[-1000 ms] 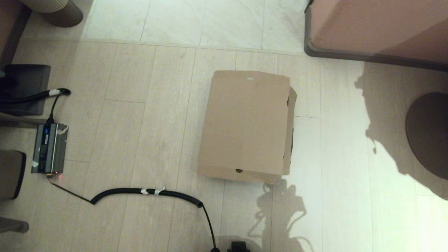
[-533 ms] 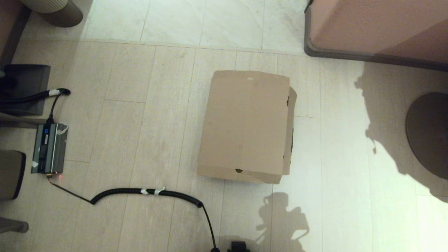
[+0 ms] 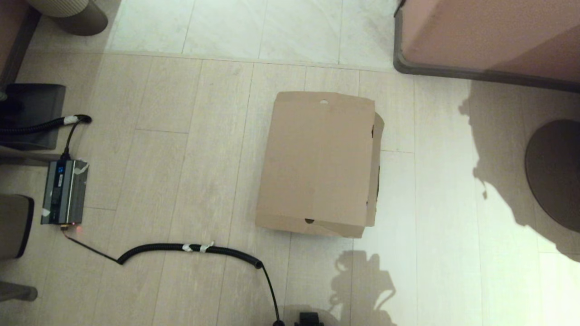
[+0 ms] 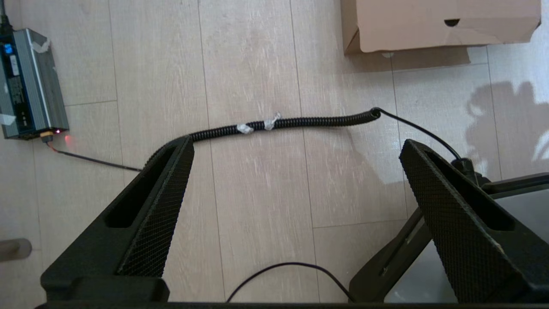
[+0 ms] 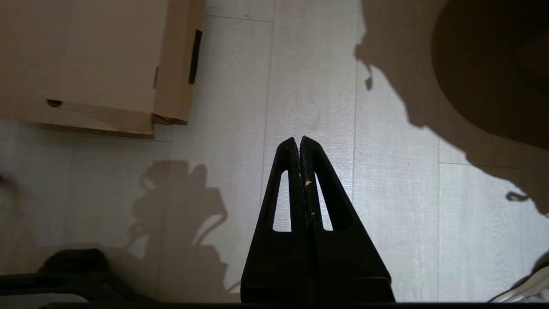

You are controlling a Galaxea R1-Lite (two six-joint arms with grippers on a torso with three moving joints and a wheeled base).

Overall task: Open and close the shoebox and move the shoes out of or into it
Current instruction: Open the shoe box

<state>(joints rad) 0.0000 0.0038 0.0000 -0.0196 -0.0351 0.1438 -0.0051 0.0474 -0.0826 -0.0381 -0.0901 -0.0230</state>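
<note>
The brown cardboard shoebox (image 3: 317,158) lies on the floor with its flap lid down; a dark tape strip (image 5: 195,56) shows on its right side flap. The shoes are hidden. Neither gripper shows in the head view. In the left wrist view my left gripper (image 4: 297,141) hangs open over bare floor, short of the box's near end (image 4: 429,21). In the right wrist view my right gripper (image 5: 299,139) is shut with nothing in it, over floor to the right of the box's near right corner (image 5: 163,116).
A coiled black cable (image 3: 190,248) runs across the floor in front of the box to a grey power unit (image 3: 63,192) at the left. Pink-brown furniture (image 3: 489,36) stands at the back right, and a round dark base (image 3: 555,174) at the right edge.
The arm's shadow in front of the box's near right corner has slid back towards me, away from the box. The box has not moved.
</note>
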